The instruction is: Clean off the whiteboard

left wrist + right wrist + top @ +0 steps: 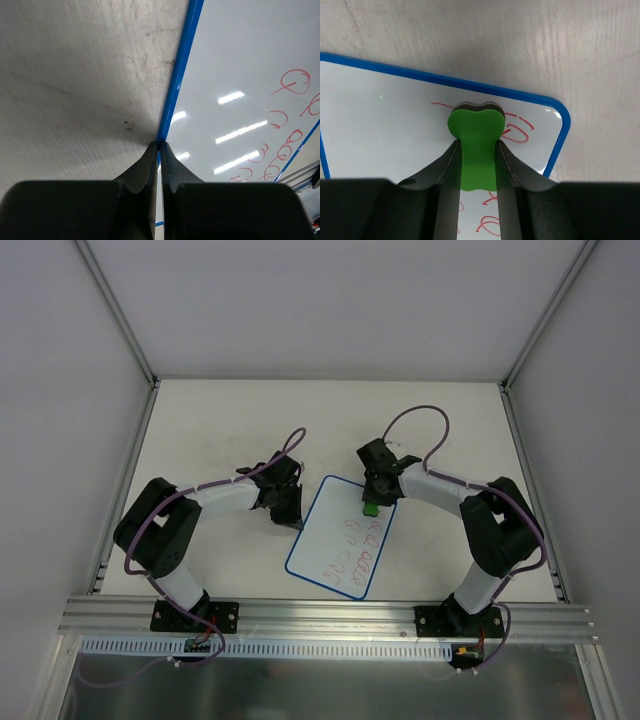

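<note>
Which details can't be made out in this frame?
- Top view: red scribbles on the small blue-rimmed whiteboard, too small to read.
- Right wrist view: marks beneath the green bone-shaped eraser, covered by it.
- Left wrist view: whether the left pincer pinches the rim, hidden behind the pincer itself.

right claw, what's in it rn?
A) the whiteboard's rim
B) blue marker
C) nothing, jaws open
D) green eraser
D: in the right wrist view the right claw is shut on the green eraser, both fingers against its narrow waist, with its head over the red scribbles near a corner of the whiteboard.
</note>
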You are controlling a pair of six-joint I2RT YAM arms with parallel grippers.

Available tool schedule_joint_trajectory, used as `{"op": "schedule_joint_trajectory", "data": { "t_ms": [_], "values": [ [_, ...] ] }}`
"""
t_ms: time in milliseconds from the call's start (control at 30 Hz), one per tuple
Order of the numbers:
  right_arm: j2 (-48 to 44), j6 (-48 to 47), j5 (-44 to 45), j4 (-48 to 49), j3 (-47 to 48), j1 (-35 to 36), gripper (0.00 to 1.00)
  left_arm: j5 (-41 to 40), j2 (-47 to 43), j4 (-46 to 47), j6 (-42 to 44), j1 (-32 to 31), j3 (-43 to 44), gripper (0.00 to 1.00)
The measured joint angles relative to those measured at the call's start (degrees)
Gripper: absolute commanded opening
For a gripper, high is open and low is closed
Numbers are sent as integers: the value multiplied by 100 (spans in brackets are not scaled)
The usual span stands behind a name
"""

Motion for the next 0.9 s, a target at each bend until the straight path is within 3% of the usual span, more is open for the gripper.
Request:
{"op": "schedule_joint_trajectory", "data": {
  "t_ms": [233, 467, 667, 900],
  "values": [
    [87, -234, -22, -66, 136, 306, 0, 11, 0, -9, -7, 0, 2, 0],
    [804, -417, -229, -382, 1126, 861, 0, 22, 0, -17, -15, 0, 2, 0],
    [1338, -389, -225, -824, 1897, 693, 0, 24, 0, -17, -24, 0, 0, 0],
    [1202, -173, -306, -1012, 1709, 302, 0, 31, 0, -11, -42, 0, -2, 0]
  ]
}}
